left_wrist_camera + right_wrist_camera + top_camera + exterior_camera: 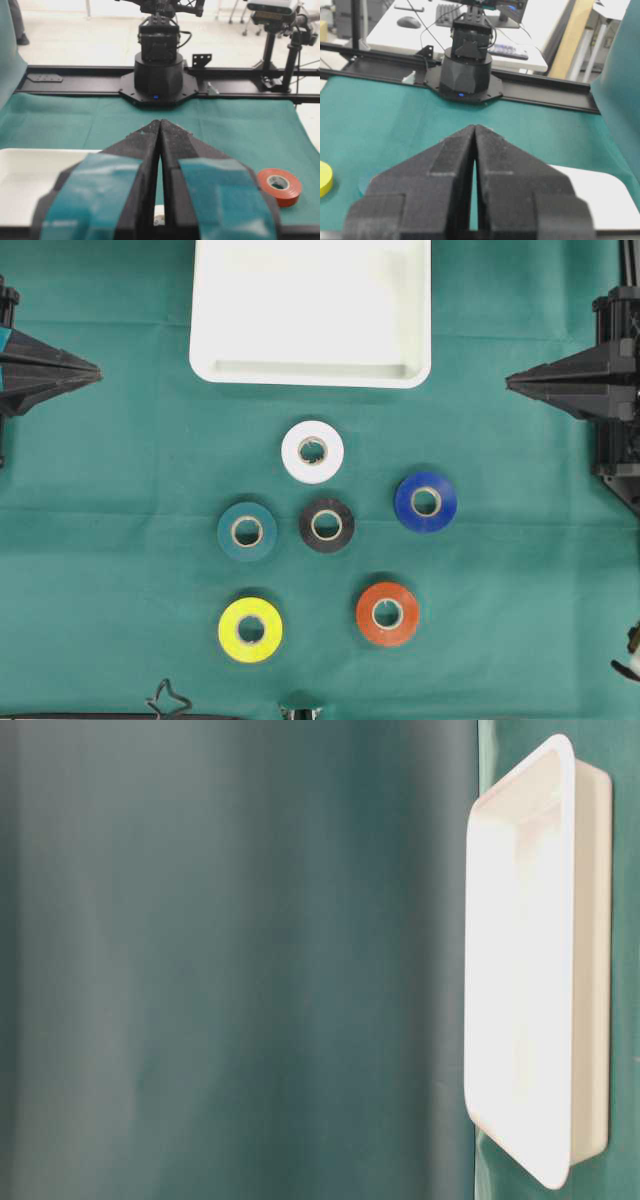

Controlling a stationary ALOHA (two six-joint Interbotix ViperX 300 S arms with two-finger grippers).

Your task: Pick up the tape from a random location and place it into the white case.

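While both arms hang back at the table's sides, the left gripper [98,370] and right gripper [508,382] are pressed closed, holding nothing. Nearest lie the yellow tape [250,629] and orange tape [387,614]; farther off, touching nothing, the white case [311,373].

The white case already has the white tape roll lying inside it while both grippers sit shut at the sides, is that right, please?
Not quite. The overhead view shows the white case holding nothing; the white tape roll lies on the green cloth just below it. The left gripper and right gripper are indeed shut at the sides.
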